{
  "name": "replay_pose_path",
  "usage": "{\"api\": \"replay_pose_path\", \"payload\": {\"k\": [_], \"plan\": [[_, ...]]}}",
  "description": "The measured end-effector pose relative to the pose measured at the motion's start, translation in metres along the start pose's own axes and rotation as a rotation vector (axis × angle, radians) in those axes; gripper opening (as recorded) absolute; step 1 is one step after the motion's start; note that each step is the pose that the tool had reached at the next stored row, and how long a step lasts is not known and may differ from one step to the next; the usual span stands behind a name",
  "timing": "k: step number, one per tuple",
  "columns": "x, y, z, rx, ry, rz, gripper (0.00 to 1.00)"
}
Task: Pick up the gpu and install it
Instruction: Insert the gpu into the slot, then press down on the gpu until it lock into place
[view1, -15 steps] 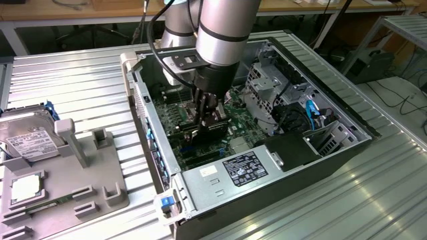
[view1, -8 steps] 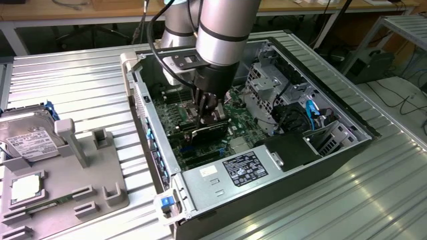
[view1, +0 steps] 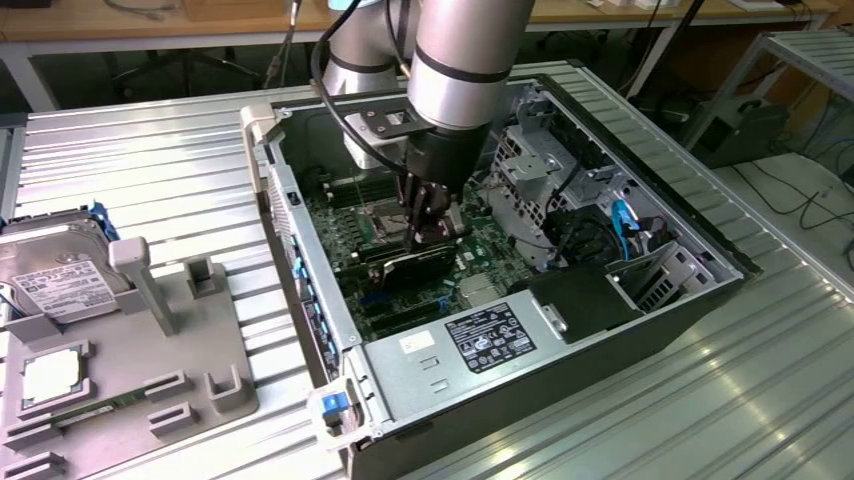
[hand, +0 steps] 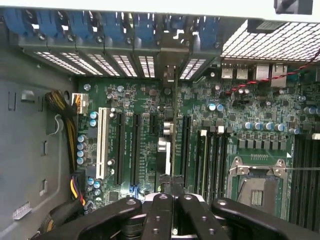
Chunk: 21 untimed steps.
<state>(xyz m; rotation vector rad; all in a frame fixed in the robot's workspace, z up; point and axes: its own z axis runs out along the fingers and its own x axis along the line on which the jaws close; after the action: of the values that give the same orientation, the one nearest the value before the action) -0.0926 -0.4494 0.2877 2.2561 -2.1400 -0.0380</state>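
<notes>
Now inside the case (view1: 561, 330): gripper (view1: 435, 226) closed, empty, just above the gpu's (view1: 411, 262) top edge, card upright, edge-on in a motherboard (view1: 400, 300) slot. Card's narrow top edge seen running off toward the rear brackets (hand: 125, 62). Well apart, at exterior view's left: hard drive (view1: 54, 275) in grey holder (view1: 160, 380).
</notes>
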Motion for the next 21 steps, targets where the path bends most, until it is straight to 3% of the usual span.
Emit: {"api": "replay_pose_path", "payload": {"k": [17, 21], "plan": [[0.0000, 0.0001, 0.0005, 0.0002, 0.0007, 0.000, 0.11], [0.0001, -0.0036, 0.0010, 0.0002, 0.0007, 0.000, 0.11]]}}
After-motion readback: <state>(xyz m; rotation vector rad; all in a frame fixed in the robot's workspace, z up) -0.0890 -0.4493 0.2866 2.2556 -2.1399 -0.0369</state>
